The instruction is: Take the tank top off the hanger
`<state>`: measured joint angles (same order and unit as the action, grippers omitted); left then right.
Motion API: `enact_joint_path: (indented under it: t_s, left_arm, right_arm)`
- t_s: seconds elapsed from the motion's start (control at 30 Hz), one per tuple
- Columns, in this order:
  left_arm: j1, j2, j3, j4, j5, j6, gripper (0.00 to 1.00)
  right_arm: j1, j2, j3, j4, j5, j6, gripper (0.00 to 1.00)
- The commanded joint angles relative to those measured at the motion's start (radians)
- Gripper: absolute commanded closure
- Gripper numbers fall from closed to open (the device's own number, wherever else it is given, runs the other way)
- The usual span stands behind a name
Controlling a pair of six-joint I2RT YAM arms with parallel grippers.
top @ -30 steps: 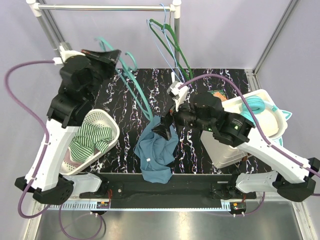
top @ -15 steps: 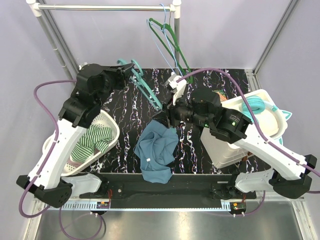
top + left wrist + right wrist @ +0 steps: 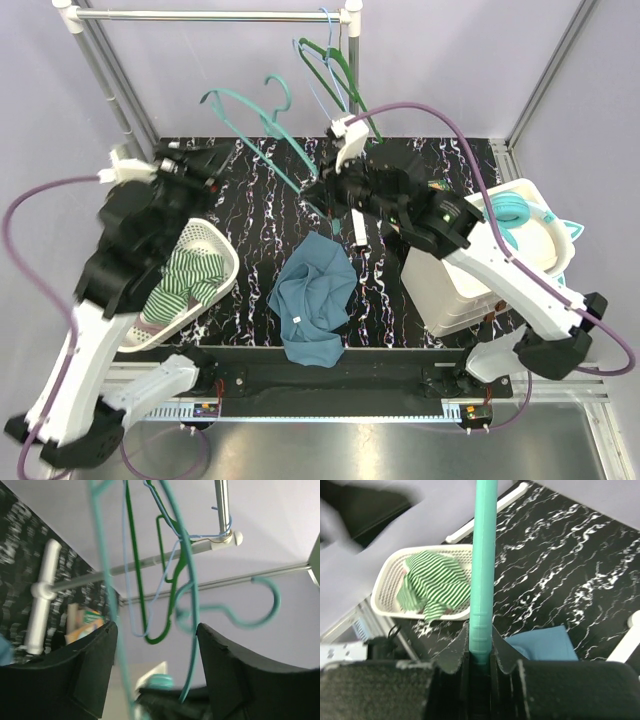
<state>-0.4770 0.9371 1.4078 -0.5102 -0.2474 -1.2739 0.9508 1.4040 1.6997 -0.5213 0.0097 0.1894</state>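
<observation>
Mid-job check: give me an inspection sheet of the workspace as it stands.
Surface: marbled table, tank top lying crumpled near the front edge.
Job's things: tank top off the teal hanger; hanger raised and bare.
Clutter: basket with striped garment, left; white bin with a round teal item, right.
Grippers: right gripper shut on teal hanger; left gripper open, holding nothing.
Cables: purple cables looping off both arms.
Surroundings: rail behind, spare hangers hung on it.

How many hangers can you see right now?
3. A teal hanger in the right pincer; a green hanger and a blue wire hanger on the rail.
</observation>
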Motion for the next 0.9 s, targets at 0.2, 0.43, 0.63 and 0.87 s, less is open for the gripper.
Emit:
enact_joint_path:
  t_s: [0.2,0.43,0.63,0.87]
  left_arm:
    - [0.0,-0.326,-0.185,-0.264,-0.119,0.266,0.09]
    - [0.001,-0.295,-0.264,-0.272,0.15,0.266,0.08]
    - [0.002,-0.178,-0.172,-0.304,0.278,0.376,0.07]
    - [0.0,-0.116,-0.144,-0.312,0.336,0.41,0.07]
  right_arm:
    - [-0.158,0.292,0.441,-0.041,0.007,0.013,1.0]
    - [-0.208,0.512,0.776,-0.161,0.065,0.114,1.0]
    - [-0.219,0.604,0.94,-0.218,0.121,0.189,1.0]
    - [-0.23,0.633,0.973,-0.267,0.147,0.269,1.0]
